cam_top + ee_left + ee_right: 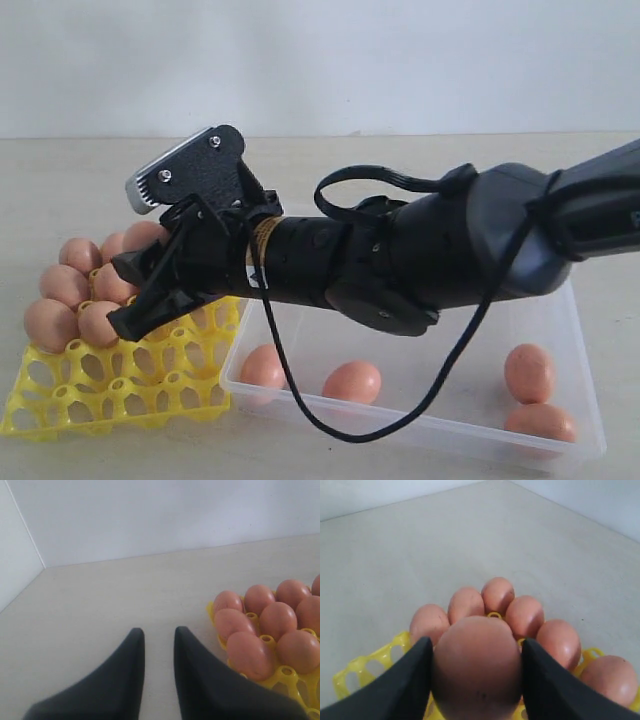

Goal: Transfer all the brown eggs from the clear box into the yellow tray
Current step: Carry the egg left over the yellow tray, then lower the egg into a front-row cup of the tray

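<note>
My right gripper held one brown egg, clamped by its sides between the two fingers, above the yellow tray. Other brown eggs occupied the cells along the tray's far and left edges. The cells along its near edge stood empty. The tray lay on the desk, just beside the left wall of the clear box. Four eggs lay in the box: two along its near wall, two by its near right corner. My left gripper hung over bare desk beside the tray, fingers narrowly apart and gripping nothing.
</note>
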Robot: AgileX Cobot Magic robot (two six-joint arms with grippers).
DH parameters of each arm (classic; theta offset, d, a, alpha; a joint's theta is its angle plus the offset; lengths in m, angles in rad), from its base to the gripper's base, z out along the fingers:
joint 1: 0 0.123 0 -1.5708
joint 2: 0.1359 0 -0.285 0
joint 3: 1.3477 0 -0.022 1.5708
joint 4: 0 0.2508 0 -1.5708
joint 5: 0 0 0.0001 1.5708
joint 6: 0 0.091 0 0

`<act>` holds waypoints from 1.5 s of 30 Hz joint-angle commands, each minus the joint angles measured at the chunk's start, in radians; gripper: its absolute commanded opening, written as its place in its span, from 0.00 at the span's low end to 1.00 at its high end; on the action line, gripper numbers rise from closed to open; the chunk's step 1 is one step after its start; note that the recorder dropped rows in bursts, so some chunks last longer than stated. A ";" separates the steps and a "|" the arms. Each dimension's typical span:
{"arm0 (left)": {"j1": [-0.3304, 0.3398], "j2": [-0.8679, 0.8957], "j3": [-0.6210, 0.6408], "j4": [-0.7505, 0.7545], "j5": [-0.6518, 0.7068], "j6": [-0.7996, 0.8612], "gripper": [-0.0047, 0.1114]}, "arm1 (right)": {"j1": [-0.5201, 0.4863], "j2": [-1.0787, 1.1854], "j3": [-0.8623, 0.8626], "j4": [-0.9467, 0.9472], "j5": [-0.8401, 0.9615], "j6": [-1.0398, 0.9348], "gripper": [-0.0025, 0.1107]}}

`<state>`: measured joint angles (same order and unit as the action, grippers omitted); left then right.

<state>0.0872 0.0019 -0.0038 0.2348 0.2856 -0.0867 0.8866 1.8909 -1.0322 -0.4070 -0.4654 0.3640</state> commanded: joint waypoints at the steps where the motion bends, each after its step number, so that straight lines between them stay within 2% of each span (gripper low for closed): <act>1: 0.002 -0.002 0.004 -0.002 -0.002 -0.002 0.23 | 0.012 0.043 -0.039 -0.009 -0.021 0.001 0.02; 18: 0.002 -0.002 0.004 -0.002 -0.002 -0.002 0.23 | 0.033 0.176 -0.098 -0.020 -0.017 0.001 0.02; 45: 0.002 -0.002 0.004 -0.002 -0.002 -0.002 0.23 | 0.031 0.213 -0.126 -0.020 -0.031 -0.040 0.02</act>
<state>0.0872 0.0019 -0.0038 0.2348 0.2856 -0.0867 0.9182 2.1083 -1.1351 -0.4218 -0.4830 0.3469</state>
